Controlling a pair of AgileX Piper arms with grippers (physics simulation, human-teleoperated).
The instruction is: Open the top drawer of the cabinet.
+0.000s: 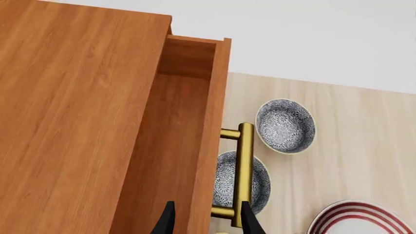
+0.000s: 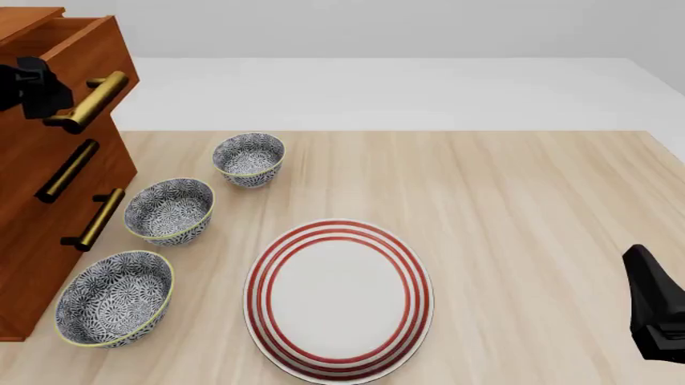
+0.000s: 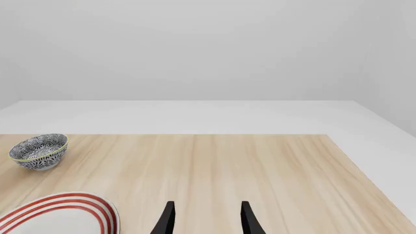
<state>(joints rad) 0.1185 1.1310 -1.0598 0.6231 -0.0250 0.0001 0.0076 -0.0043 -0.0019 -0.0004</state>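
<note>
The top drawer (image 1: 188, 146) is seen pulled partway out of the cabinet (image 2: 43, 208), which stands at the left edge of the bench (image 2: 514, 208), and its wooden inside is exposed in the left wrist view. The left end effector (image 1: 206, 219) is held open, its fingers set either side of the drawer front, beside the brass handle (image 1: 244, 170), with nothing gripped. The right end effector (image 3: 206, 219) is held open and empty above bare bench, well apart from the three patterned bowls (image 2: 249, 159) and the red-striped plate (image 2: 338, 298).
</note>
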